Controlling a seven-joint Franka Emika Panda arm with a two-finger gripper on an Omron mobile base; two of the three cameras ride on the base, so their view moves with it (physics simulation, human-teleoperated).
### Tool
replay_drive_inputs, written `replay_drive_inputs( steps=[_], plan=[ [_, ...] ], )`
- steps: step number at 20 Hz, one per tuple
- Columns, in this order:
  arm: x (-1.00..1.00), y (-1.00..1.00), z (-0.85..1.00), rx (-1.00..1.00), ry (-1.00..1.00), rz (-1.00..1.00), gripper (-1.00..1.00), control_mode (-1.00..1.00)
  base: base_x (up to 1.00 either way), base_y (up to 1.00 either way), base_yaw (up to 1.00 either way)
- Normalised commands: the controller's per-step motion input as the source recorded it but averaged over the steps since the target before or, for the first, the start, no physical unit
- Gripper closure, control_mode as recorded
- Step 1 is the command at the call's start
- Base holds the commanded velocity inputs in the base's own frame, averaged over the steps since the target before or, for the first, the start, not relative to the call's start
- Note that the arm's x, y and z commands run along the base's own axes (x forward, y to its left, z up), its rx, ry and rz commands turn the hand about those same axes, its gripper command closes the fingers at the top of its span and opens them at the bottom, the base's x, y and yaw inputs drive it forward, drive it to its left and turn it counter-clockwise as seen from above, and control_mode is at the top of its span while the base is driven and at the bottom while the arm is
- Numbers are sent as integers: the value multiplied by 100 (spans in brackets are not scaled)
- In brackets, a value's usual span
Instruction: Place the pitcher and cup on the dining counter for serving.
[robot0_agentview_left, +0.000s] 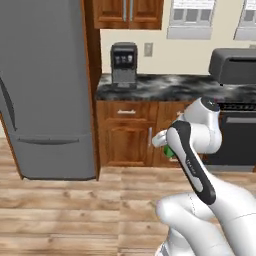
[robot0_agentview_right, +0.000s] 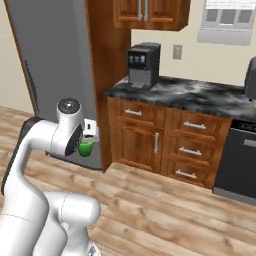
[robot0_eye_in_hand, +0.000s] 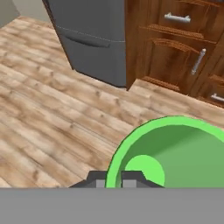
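My gripper (robot0_eye_in_hand: 114, 180) is shut on the rim of the bright green cup (robot0_eye_in_hand: 175, 153), whose open mouth faces the hand camera. From the right base view the cup (robot0_agentview_right: 86, 148) hangs under the hand (robot0_agentview_right: 89, 131), held in the air above the wooden floor in front of the fridge. Only a sliver of the cup (robot0_agentview_left: 169, 150) peeks out behind the forearm in the left base view. The pitcher and the dining counter are out of view.
A grey fridge (robot0_agentview_left: 45, 90) stands on the left. Beside it run wood cabinets (robot0_agentview_right: 150, 140) under a marble worktop (robot0_agentview_right: 190, 97) carrying a coffee machine (robot0_agentview_right: 143, 65). A dark oven (robot0_agentview_left: 240, 140) sits at the right. Wooden floor (robot0_eye_in_hand: 57, 109) lies open below.
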Motion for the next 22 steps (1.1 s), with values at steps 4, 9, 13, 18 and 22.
replay_drive_inputs(
  steps=[4, 9, 13, 18, 22],
  plan=[
    [0, 0, 0, 0, 0, 0, 100, 100, 100, 71, 45],
    [0, 0, 0, 0, 0, 0, 100, 100, 96, 40, 56],
    [0, 0, 0, 0, 0, 0, 100, 100, 75, 15, 73],
    [0, 0, 0, 0, 0, 0, 100, 100, 74, 9, 75],
    [0, 0, 0, 0, 0, 0, 100, 100, 66, 4, 78]
  ],
)
